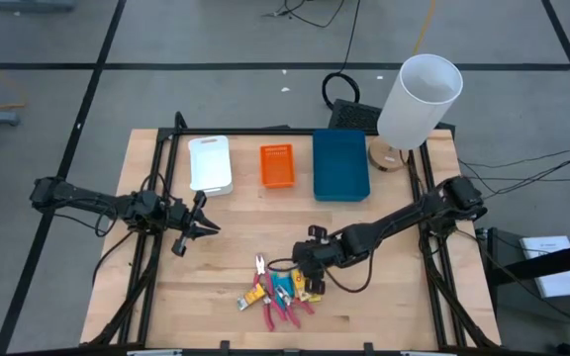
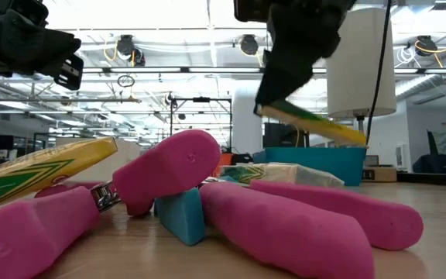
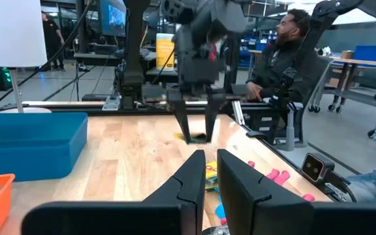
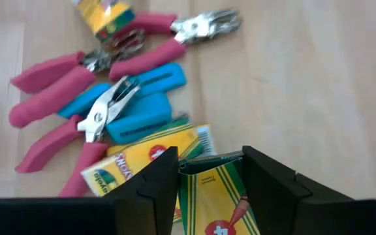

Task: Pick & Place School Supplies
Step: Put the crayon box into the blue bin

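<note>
Right gripper [image 4: 204, 171]: fingers clamping a yellow-green cardboard crayon packet [image 4: 214, 196], lower centre of frame.
Left gripper [image 1: 204, 225]: fingers sitting closed, empty, centre-left.

Yellow and green stripes with dark print are shown on the crayon packet [image 4: 215, 196] gripped between the black fingers [image 4: 156, 183] of the right gripper [image 4: 211, 171]. Pink handles and silver metal heads are seen on the pliers-like tools [image 4: 77, 73]. Light blue is worn by the small pieces [image 4: 142, 117]. Pale wood grain is displayed by the table [image 4: 305, 85].
</note>
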Tool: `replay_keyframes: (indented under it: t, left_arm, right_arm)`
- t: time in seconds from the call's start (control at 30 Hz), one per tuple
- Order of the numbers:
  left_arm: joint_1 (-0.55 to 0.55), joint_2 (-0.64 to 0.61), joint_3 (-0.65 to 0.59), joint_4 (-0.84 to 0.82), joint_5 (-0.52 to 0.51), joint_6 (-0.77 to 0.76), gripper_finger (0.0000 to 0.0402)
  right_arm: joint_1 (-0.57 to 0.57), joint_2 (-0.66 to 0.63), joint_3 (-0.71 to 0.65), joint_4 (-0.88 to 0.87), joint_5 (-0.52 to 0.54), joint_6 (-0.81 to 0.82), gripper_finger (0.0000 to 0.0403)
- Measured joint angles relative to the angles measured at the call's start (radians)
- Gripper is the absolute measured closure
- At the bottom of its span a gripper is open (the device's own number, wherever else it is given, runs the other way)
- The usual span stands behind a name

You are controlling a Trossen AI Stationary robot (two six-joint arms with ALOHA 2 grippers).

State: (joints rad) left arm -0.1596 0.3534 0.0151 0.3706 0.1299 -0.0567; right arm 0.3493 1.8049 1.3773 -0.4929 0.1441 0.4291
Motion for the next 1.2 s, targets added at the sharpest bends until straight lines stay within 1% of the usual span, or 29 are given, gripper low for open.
replay_keyframes:
  t: [0.2,0.4,0.5,0.93,1.2]
  left_arm:
    - [0.0,0.0,0.0,0.0,0.0,0.0,0.0355]
    - [0.0,0.0,0.0,0.0,0.0,0.0,0.0355]
    - [0.0,0.0,0.0,0.0,0.0,0.0,0.0355]
    - [0.0,0.0,0.0,0.0,0.0,0.0,0.0355]
    - [0.0,0.0,0.0,0.0,0.0,0.0,0.0355]
  right_arm:
    - [-0.038,-0.058,0.001,-0.032,0.046,0.0,0.0256]
    - [-0.101,-0.096,0.002,-0.05,0.094,-0.01,0.0256]
    - [-0.14,-0.111,0.002,-0.068,0.092,-0.033,0.0255]
    - [-0.38,-0.13,0.002,-0.095,0.086,-0.116,0.0253]
    - [-0.554,-0.133,0.002,-0.102,0.028,-0.185,0.0251]
